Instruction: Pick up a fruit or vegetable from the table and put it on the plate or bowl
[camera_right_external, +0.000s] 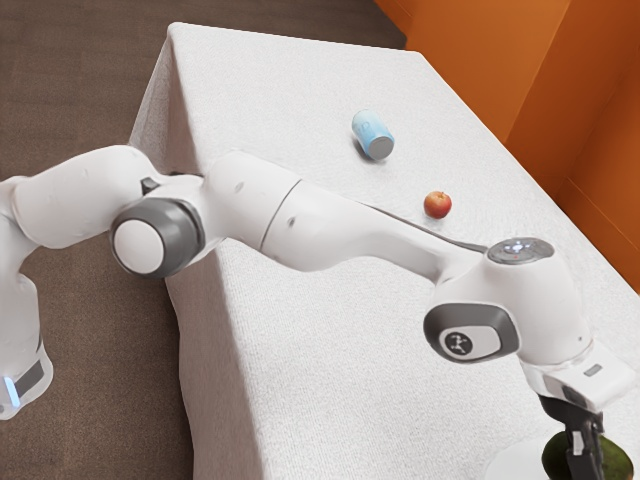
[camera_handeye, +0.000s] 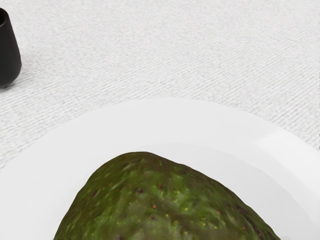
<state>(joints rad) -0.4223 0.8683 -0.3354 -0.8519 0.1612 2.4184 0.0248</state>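
Avocado (camera_handeye: 165, 205) between the jaws; plate (camera_handeye: 150, 125) beneath

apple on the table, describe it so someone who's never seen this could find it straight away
Look at the white-clothed table beside the orange wall. On its open middle, just nearer the camera than a tipped-over light blue cup, sits the apple. It is the only small red ball there; the other fruit, an avocado, is dark green.
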